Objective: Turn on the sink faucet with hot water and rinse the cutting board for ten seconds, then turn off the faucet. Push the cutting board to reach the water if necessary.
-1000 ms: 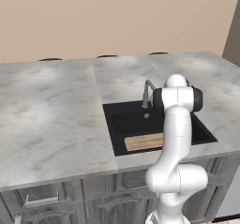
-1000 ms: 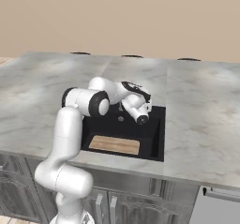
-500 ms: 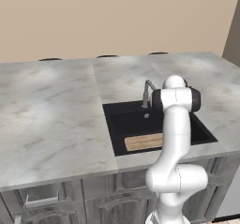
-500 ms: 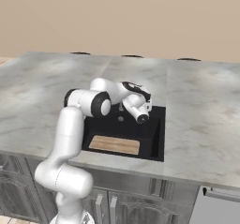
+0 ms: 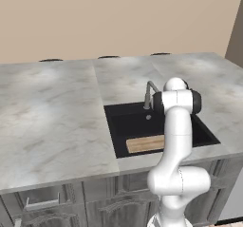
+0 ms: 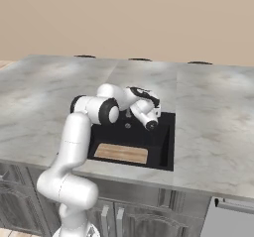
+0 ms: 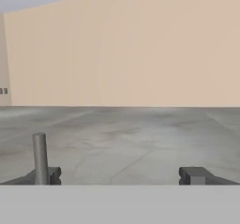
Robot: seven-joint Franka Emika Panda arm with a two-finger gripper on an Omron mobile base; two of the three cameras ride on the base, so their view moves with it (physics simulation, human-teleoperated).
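A: What carries it all?
B: A grey marble table [image 5: 57,112], running wide under a beige wall, cabinets below its front edge.

A: Anything set in it?
B: A black sink [image 5: 124,124] sunk into the top, right of middle in the left base view.

A: And on the table?
B: A slim grey faucet [image 5: 149,94] stands upright at the sink's back rim. A tan board [image 6: 121,153] lies flat on the sink floor, along the front wall.
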